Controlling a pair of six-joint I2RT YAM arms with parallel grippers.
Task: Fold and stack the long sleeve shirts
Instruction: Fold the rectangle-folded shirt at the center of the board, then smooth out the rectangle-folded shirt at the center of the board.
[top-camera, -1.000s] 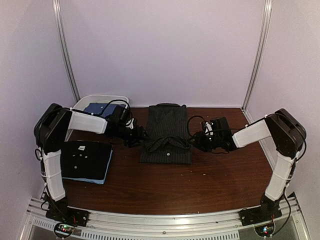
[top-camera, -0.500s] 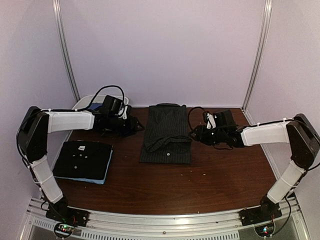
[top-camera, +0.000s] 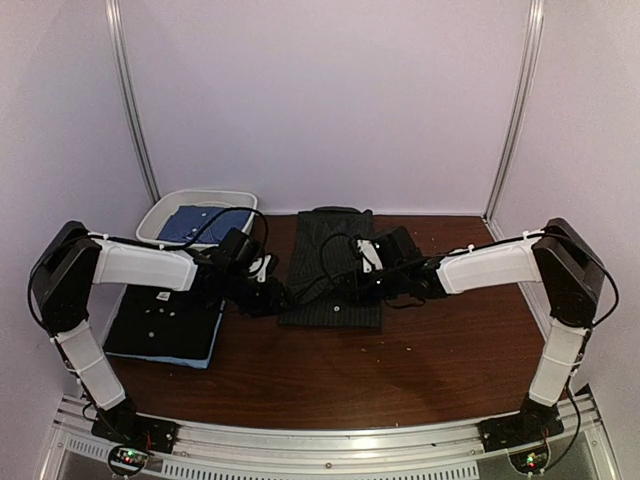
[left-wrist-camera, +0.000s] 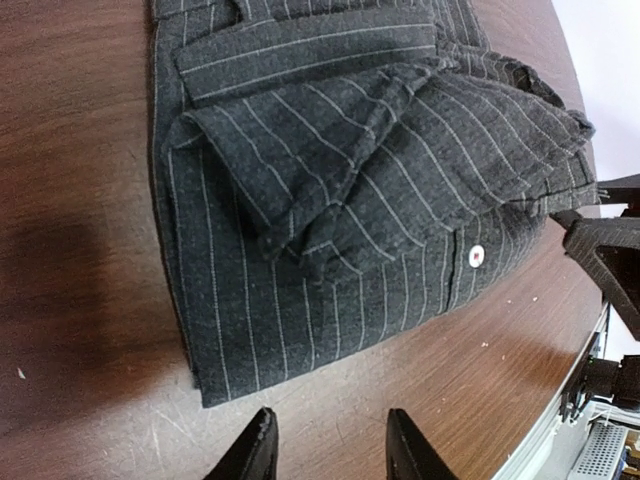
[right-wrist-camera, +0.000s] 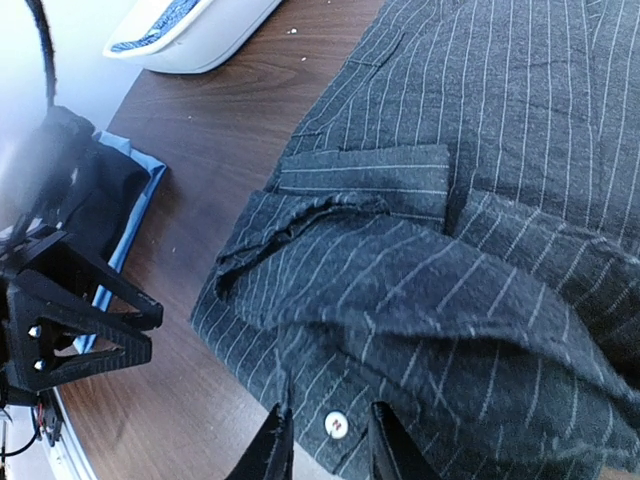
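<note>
Change: both arms have swung in from the shirt's (top-camera: 320, 250) flanks to its near end; a lengthwise fold looks next
Shirt: pinstriped, already narrowed, centre of surface (top-camera: 400, 370)
Axis: runs top to bottom of the top view, collar at the upper end
Left fingers (left-wrist-camera: 330, 430): apart, empty, just off the lower-left corner
Right fingers (right-wrist-camera: 325, 430): narrowly apart over the shirt's near part, clamping nothing visible

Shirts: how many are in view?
4: pinstriped shirt mid-table; black shirt stacked on light blue shirt, left; blue shirt in the tub. More may hide beneath.
</note>
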